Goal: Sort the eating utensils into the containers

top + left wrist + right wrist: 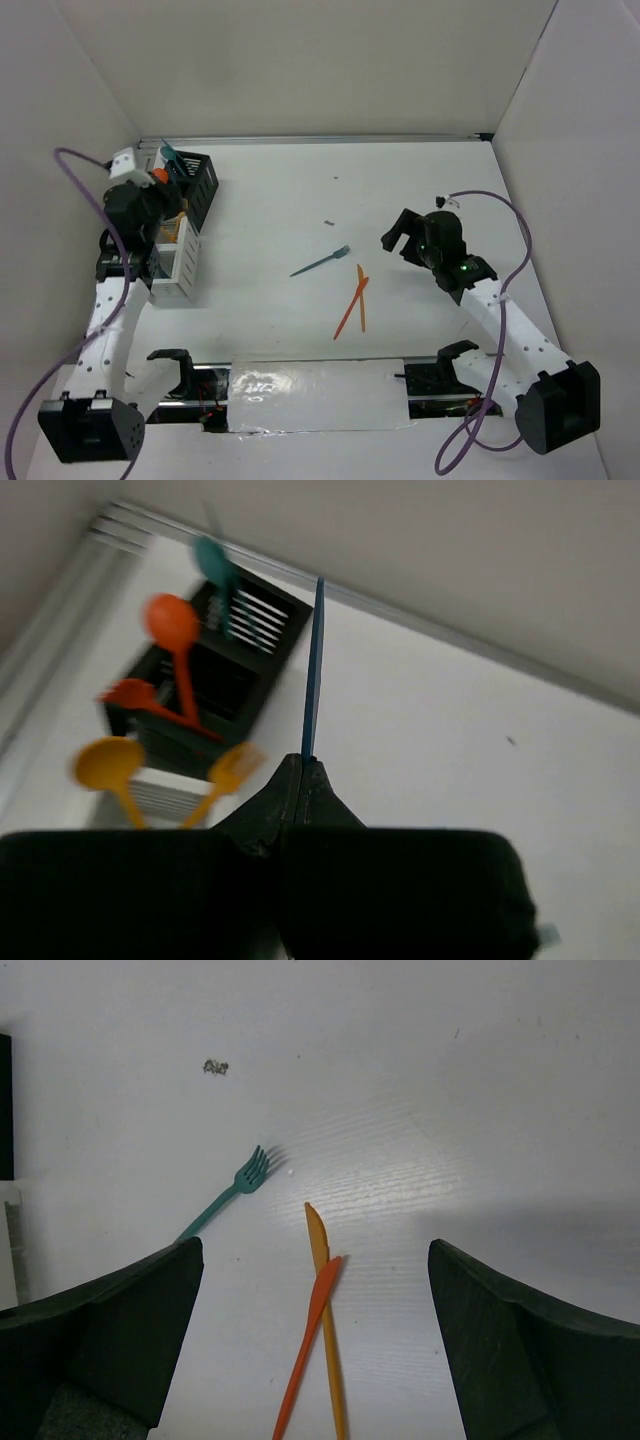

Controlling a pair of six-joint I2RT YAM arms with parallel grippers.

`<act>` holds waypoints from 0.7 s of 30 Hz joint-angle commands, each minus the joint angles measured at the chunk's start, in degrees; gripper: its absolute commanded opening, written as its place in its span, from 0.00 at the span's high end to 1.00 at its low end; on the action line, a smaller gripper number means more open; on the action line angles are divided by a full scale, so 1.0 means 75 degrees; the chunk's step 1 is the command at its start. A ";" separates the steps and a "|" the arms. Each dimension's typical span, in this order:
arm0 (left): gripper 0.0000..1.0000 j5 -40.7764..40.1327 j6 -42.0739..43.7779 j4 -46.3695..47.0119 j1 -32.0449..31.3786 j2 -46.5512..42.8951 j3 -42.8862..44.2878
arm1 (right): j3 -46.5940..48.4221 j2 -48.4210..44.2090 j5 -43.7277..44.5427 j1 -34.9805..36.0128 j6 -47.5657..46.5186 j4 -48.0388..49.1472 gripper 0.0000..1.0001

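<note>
My left gripper (302, 762) is shut on the end of a dark blue utensil (312, 660), whose thin handle points up past the black container (268, 620). An orange spoon, an orange fork and a teal utensil (212, 558) stand in that black container (205, 190). A yellow spoon (108, 765) and a yellow fork (235, 765) stand in the white container (165, 798), which sits next to it (185, 265). My right gripper (312, 1250) hangs open above the table (400, 235). Below it lie a teal fork (225, 1198), an orange knife (308, 1350) and a yellow knife (328, 1360), the two knives crossed.
White walls close in the table on the left, back and right. A small dark speck (328, 220) lies mid-table. A taped strip (315, 395) runs along the near edge between the arm bases. The teal fork (320, 262) and the knives (352, 300) lie in the middle.
</note>
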 commanded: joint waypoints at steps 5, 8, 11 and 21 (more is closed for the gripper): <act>0.97 -0.1575 0.1096 0.1898 0.1691 -0.1850 -0.1243 | 0.0416 0.0534 -0.0229 -0.0077 -0.0277 0.0767 0.00; 0.97 -0.1610 0.1237 0.2297 0.2243 -0.2261 -0.1747 | 0.0486 0.0839 -0.0381 -0.0100 -0.0324 0.1024 0.00; 0.98 -0.1482 0.1156 0.2556 0.2618 -0.2496 -0.2228 | 0.0637 0.1202 -0.0464 -0.0112 -0.0383 0.1107 0.00; 0.99 -0.0836 0.0746 0.2054 0.2807 -0.2765 -0.3037 | 0.0791 0.1707 -0.0604 -0.0100 -0.0418 0.1341 0.00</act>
